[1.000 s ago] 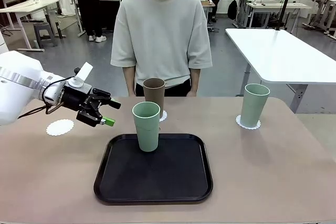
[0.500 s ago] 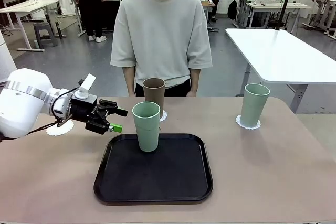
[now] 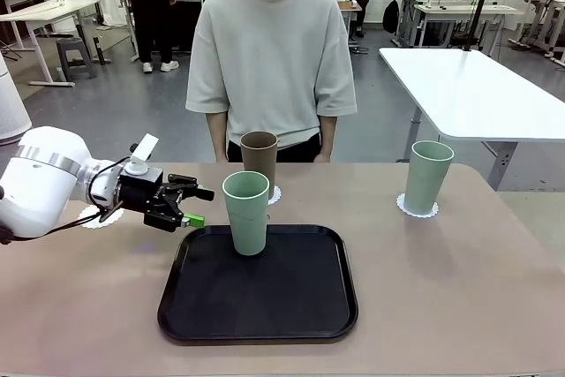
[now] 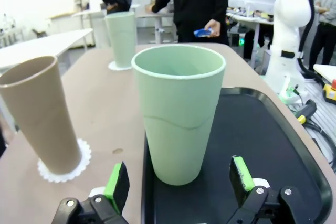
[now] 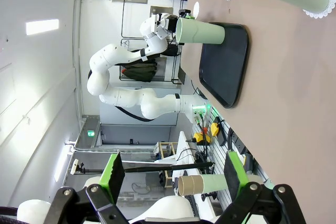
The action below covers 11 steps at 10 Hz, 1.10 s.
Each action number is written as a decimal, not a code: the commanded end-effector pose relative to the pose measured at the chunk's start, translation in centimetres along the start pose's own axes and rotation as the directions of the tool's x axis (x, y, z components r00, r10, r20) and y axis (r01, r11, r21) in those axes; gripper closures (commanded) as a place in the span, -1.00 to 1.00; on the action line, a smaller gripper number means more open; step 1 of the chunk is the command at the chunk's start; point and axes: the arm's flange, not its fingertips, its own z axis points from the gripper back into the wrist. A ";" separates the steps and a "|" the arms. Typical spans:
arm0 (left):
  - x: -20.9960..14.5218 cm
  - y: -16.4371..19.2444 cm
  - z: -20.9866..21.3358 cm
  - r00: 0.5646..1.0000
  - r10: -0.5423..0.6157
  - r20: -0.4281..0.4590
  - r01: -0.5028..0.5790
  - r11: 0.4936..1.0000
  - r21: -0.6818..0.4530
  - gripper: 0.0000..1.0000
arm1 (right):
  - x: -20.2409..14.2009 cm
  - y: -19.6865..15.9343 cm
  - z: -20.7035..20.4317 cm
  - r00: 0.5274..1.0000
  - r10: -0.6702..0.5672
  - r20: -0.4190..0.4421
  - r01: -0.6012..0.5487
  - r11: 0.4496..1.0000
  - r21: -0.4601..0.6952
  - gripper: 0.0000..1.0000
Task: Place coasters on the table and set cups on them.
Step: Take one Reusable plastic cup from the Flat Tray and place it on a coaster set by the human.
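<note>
Nearest, on the beige worktop [image 3: 459, 289]: black tray [image 3: 258, 306], rounded square, lying flat at centre. At its 12 o'clock edge, one mint cup [image 3: 246, 213] upright, rim up; appears to be two nested, judging by a step line on its wall in the left wrist view.

At 9 o'clock of that cup: left claw [image 3: 196, 207], pointing sideways toward the cup, jaws spread wide, holding nothing, just short of the cup wall. In the left wrist view, green pads [image 4: 116, 180] standing either side of the cup base, apart from it.

Right claw [image 5: 172, 174]: jaws wide apart, nothing between them, held off the worktop and well away from the cups.

Behind the left arm at 9 o'clock: bare coaster [image 3: 102, 217], partly hidden by the wrist.

Past the tray at 12 o'clock: brown cup [image 3: 259, 163] upright on a second coaster [image 3: 274, 194], scalloped edge showing around the base.

At 2 o'clock, well apart: second mint cup [image 3: 427, 176] upright on a third coaster [image 3: 416, 210].

Farthest: person [image 3: 271, 50] standing at the far edge of the worktop, arms down.
</note>
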 end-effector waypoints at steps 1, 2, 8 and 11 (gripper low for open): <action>-0.1 0.5 -1.7 0.999 0.030 -0.027 -0.029 0.997 0.069 -1.00 | 0.1 0.2 0.0 1.000 -0.005 0.009 0.005 1.000 0.006 -1.00; -0.3 0.7 -2.7 0.999 0.036 -0.026 -0.035 0.997 0.062 -1.00 | 0.1 0.2 0.0 1.000 -0.005 0.009 0.005 1.000 0.006 -1.00; -1.0 1.2 -5.3 0.998 0.050 -0.026 -0.049 0.998 0.027 -1.00 | 0.1 0.2 0.0 1.000 -0.005 0.009 0.005 1.000 0.006 -1.00; -1.2 1.4 -5.8 0.999 0.049 -0.014 -0.049 0.999 0.017 -1.00 | 0.1 0.2 0.0 1.000 -0.005 0.009 0.005 1.000 0.006 -1.00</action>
